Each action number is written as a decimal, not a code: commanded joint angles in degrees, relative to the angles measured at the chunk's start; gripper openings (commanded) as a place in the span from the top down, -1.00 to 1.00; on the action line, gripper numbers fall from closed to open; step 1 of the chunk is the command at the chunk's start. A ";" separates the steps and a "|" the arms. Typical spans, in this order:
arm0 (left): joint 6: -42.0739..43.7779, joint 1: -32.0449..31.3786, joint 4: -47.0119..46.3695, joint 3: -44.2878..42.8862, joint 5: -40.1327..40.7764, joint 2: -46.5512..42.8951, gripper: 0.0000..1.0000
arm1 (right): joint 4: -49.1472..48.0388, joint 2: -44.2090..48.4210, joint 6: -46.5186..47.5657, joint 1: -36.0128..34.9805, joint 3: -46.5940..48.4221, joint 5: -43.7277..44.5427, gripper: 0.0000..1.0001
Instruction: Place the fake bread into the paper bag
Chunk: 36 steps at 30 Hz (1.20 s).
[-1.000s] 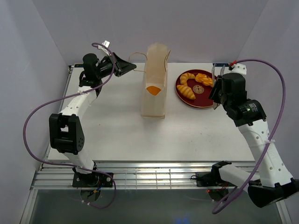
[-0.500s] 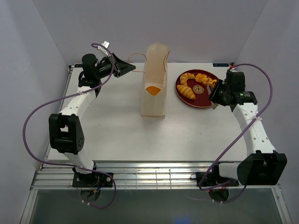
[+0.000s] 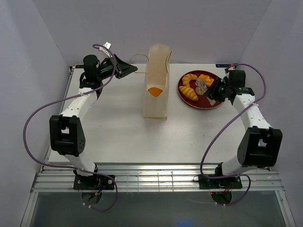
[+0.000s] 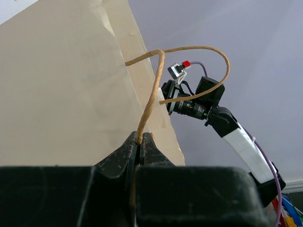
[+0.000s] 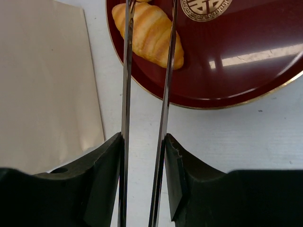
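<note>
Bread [image 5: 149, 35], judged light, slick, is best taken mid-body by part-spread right tool [image 5: 150, 9]; bag cord [image 4: 152, 97] is pinched by left tool [image 4: 139, 144].

Tall paper bag [image 3: 156, 90] upright mid-table, walls off plate [image 3: 199, 105] from left; bare table [image 3: 118, 132] passable nearside.

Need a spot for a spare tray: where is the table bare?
Bare: the table between the paper bag and the near edge. Crowded: right rear, right gripper over the red plate of croissants; left rear, left gripper pinching the cord handle.
</note>
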<state>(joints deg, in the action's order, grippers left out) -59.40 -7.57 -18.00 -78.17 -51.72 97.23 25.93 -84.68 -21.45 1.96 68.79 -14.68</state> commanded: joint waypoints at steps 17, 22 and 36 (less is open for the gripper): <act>1.12 0.37 0.42 0.65 -1.18 -3.80 1.00 | -14.16 -14.72 -6.67 -0.29 9.96 -8.35 0.07; 1.30 0.28 0.33 1.09 -0.92 -3.98 1.00 | -13.72 -14.63 -6.50 -0.81 9.16 -7.39 0.04; 1.30 0.28 0.42 2.06 -0.40 -4.33 1.00 | -9.85 -16.39 -5.44 -4.33 10.48 -2.12 0.02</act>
<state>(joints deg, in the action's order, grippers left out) -58.96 -7.57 -18.00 -76.93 -51.88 96.27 15.97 -101.14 -27.88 -1.63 76.53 -18.92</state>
